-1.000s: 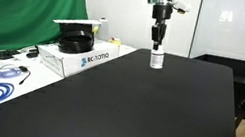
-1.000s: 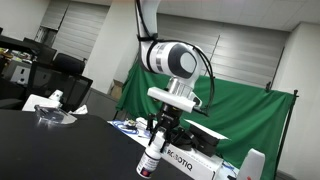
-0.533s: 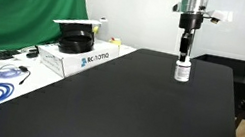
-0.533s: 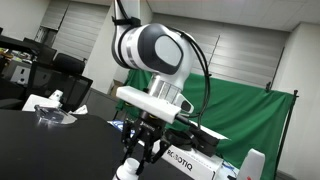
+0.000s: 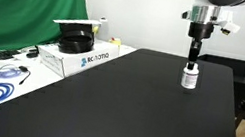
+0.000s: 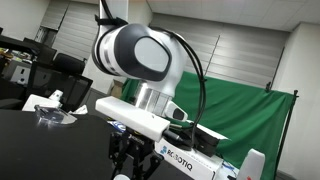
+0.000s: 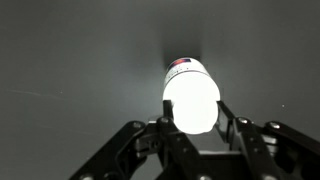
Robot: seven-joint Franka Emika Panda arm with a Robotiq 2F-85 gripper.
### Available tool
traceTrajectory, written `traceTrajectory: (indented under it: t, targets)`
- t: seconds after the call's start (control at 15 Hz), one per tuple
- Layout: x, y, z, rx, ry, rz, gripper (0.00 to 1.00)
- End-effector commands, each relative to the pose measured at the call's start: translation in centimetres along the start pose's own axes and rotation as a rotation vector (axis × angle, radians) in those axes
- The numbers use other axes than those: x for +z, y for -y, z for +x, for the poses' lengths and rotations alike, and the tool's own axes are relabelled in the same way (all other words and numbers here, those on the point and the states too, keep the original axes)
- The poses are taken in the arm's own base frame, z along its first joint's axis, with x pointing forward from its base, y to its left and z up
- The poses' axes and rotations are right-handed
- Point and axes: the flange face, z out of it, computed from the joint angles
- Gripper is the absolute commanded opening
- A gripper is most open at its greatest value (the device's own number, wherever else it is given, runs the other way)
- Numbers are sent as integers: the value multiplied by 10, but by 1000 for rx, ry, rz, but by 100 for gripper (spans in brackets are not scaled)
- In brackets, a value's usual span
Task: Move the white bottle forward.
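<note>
The white bottle point(image 5: 190, 78) is held upright above the black table point(image 5: 125, 110), its long axis vertical and its cap pointing to 12 o'clock into the gripper point(image 5: 192, 63). The white cardboard box point(image 5: 88, 60) lies well apart at the bottle's 9 o'clock. In the wrist view the white bottle point(image 7: 190, 98) sits centred between the jaws, and the fingers point(image 7: 230, 120) clamp its sides at 3 and 9 o'clock with a narrow opening.

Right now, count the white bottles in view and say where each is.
1. The white bottle is upright near the far edge of the black table, held in the hand. More could hide in the white box.
</note>
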Motion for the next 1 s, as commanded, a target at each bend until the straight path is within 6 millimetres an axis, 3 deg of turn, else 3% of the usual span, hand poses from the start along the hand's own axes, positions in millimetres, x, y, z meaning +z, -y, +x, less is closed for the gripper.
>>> traceTrajectory:
  t: [0.0, 0.93]
  targets:
    - [4, 1, -10, -10, -16, -26, 19]
    - [37, -3, -23, -18, 14, -31, 19]
